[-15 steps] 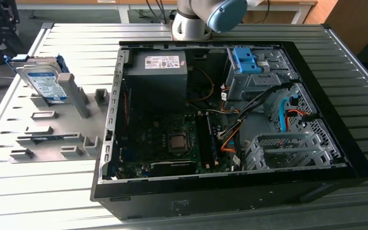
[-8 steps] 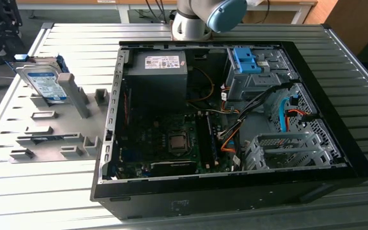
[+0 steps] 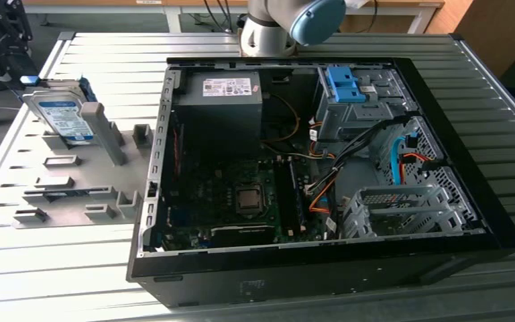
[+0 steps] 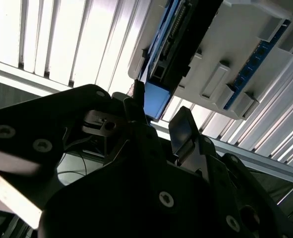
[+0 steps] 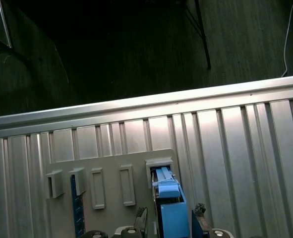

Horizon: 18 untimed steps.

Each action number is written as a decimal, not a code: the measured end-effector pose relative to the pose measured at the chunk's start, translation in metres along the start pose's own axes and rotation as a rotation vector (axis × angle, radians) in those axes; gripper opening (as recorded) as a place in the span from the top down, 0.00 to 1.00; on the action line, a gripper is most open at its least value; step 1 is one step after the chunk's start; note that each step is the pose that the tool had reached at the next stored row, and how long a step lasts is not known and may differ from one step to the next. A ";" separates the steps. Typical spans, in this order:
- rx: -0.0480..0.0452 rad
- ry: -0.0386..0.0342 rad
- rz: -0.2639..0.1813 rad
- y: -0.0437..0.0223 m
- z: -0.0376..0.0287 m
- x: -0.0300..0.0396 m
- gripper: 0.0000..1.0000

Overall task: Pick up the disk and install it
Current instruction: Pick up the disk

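Disk point(image 3: 61, 117) is seen standing on edge in the grey holder point(image 3: 70, 201), at the exterior view's left on the slatted surface point(image 3: 115, 54), just beside the open computer case point(image 3: 239, 288). At its far end the tool point(image 4: 160, 106) is poised, fingers point(image 4: 183, 131) spread to either side of the blue rail end point(image 5: 170, 208) in both wrist views. Nothing is gripped; the disk is not yet installed.
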<state>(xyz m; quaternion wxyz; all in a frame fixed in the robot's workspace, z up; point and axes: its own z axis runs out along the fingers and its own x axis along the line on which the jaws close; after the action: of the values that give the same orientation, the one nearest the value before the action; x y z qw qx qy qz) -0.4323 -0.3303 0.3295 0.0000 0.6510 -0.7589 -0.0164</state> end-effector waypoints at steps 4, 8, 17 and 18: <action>0.0000 0.0007 0.000 0.0000 0.0024 -0.0001 0.53; 0.0010 0.0065 0.000 0.0000 0.0061 -0.0001 0.53; 0.0044 0.0172 0.000 -0.0001 0.0152 -0.0010 0.53; 0.0047 0.0171 0.000 0.0000 0.0158 -0.0016 0.53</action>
<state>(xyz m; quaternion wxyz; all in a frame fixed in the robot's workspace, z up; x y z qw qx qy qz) -0.4324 -0.3283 0.3137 0.0050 0.6513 -0.7588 -0.0091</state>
